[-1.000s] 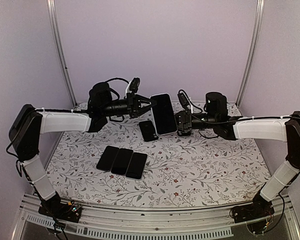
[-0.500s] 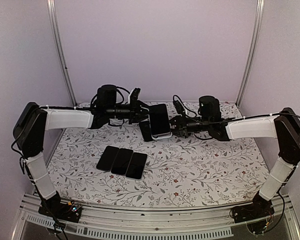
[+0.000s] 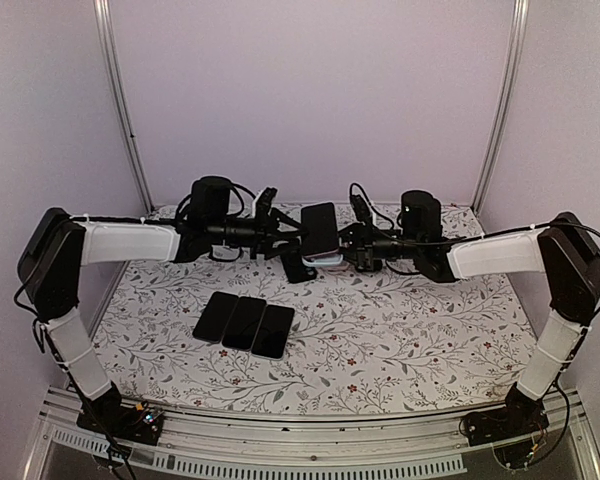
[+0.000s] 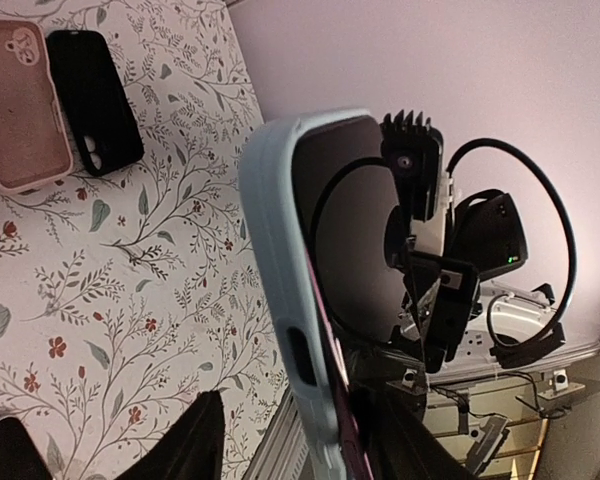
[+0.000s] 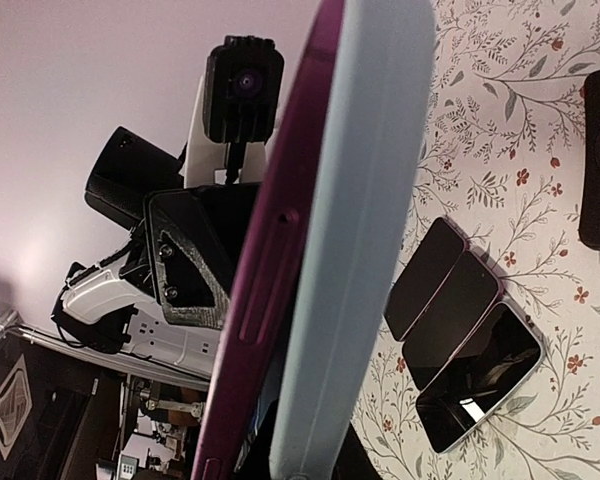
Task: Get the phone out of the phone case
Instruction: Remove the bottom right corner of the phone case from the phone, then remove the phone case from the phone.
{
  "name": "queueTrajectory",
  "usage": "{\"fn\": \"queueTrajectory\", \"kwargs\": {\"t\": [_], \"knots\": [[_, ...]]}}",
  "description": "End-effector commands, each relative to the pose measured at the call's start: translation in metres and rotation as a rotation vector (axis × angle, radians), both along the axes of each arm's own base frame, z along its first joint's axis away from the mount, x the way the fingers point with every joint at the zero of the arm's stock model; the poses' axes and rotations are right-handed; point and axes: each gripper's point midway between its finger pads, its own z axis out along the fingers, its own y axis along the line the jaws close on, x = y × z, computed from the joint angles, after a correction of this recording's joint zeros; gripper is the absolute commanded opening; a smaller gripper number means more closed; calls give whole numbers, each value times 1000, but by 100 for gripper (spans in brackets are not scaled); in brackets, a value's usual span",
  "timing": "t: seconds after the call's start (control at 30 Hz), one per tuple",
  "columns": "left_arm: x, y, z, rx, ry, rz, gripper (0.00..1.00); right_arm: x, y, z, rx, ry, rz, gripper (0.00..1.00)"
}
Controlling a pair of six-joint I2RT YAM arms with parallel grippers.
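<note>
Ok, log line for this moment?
cased phone: aloft | right pincer: shut on it | left pincer: open around its edge | table: three phones in row

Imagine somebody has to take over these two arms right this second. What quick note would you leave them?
Left claw: open, its fingers loosely either side of the phone, not clamping it.
Right claw: shut on the phone, holding it above the table between the arms.
The phone sits partly out of its pale blue case; its purple edge shows along the case rim.
Three dark phones lie in a row on the table; an empty pink case and black case lie side by side.
Done: cased phone lifted.
Left: work the phone out of the case.
</note>
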Motion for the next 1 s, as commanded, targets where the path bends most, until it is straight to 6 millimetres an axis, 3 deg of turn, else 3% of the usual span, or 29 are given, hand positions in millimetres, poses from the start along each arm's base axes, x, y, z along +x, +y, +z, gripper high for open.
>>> {"fn": "queueTrajectory", "kwargs": {"t": [0.0,0.43,0.67,0.97], "knots": [[-11,10,9,9,-13,-13,54,14,4,39,88,-165,-15,0],[-44,22,31,-71,12,-53,62,31,12,46,90,-258,-44,0],[-53,15,52,-149,0,-80,64,36,15,47,108,-272,-45,0],[-55,9,49,-163,17,-89,65,38,18,59,132,-299,-45,0]]}}
